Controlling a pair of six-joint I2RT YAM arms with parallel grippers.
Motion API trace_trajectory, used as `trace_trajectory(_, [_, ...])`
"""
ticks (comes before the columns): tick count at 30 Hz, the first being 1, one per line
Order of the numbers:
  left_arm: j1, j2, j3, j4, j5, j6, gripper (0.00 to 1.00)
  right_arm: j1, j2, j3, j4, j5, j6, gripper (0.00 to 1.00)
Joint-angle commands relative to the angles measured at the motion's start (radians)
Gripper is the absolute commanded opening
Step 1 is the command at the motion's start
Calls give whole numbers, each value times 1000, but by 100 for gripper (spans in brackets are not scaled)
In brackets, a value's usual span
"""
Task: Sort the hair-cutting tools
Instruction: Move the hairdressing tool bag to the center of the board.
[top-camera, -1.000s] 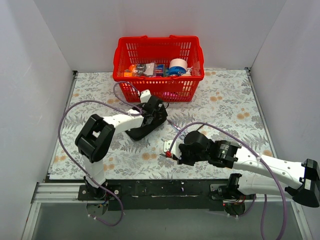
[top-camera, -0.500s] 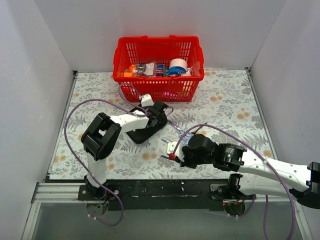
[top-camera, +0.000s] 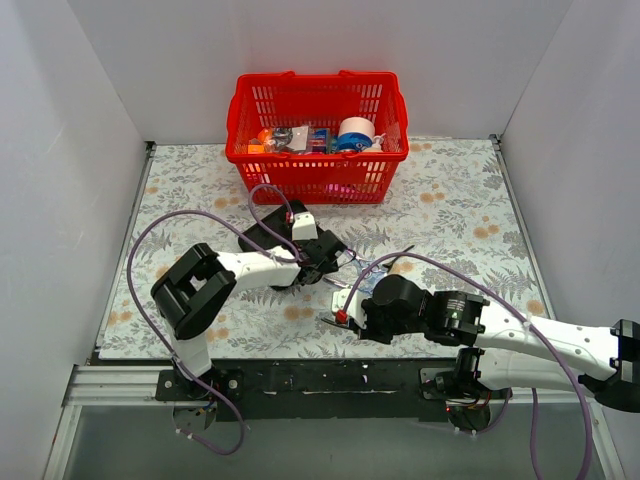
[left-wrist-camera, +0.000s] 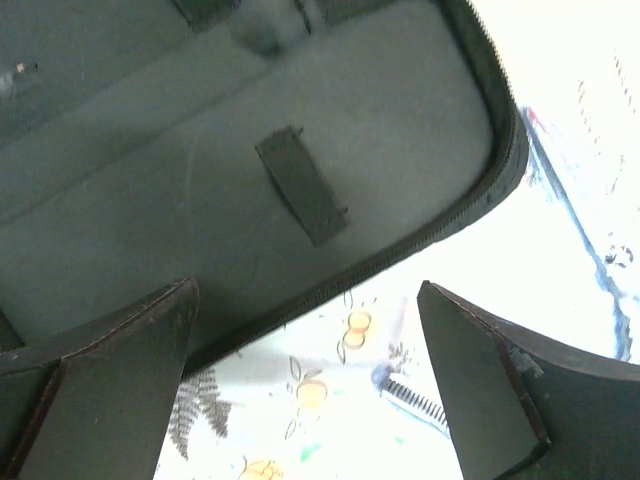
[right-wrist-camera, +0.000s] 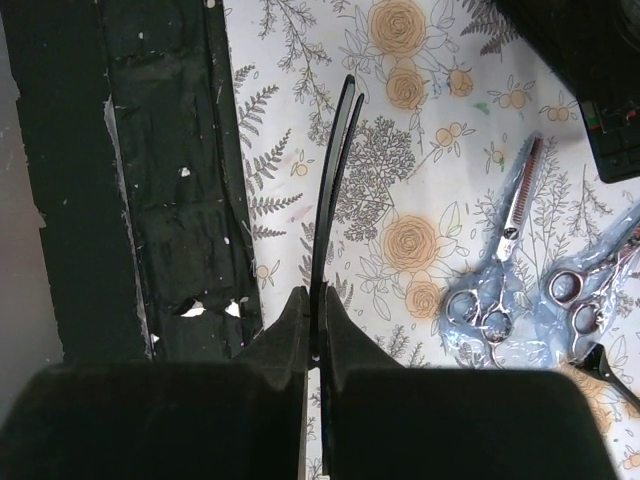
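Pinching the slim black clip (right-wrist-camera: 335, 150), the right tool (right-wrist-camera: 318, 300) sits at bottom centre; the left tool (left-wrist-camera: 305, 300) hangs spread over the black pouch (left-wrist-camera: 150, 200), upper left.

plain white walls (top-camera: 60, 150) enclose a floral-patterned table (top-camera: 470, 210) on three sides.

pouch (left-wrist-camera: 250, 200): cut off by the top and left edges of the left wrist view
far scissors (right-wrist-camera: 585, 300): blade tips run off the right edge
black clip (right-wrist-camera: 330, 190): near end hidden between the right gripper (right-wrist-camera: 317, 300) fingers
basket (top-camera: 315, 78) contents: too small to identify
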Motion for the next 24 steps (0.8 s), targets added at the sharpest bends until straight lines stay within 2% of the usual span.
trace_trajectory(1, [-34, 4, -120, -87, 184, -37, 91, 16, -16, -4, 23, 14, 39, 1])
trace_trajectory(15, [-74, -98, -261, 22, 267, 56, 87, 53, 0, 16, 13, 40, 70, 1])
trace_trajectory(17, [-74, -104, -272, 26, 263, 61, 77, 58, 3, 18, 16, 40, 70, 1])
trace_trajectory(19, [-74, -109, -284, 34, 260, 63, 57, 64, 9, 19, 22, 41, 71, 1])
trace_trajectory(20, [-74, -109, -286, 36, 252, 61, 51, 67, 12, 21, 23, 41, 73, 1])
trace_trajectory(22, [-74, -100, -283, 33, 247, 67, 44, 73, 18, 23, 23, 41, 74, 1])
trace_trajectory(24, [-74, -92, -278, 24, 229, 69, 42, 81, 21, 23, 22, 43, 74, 1])
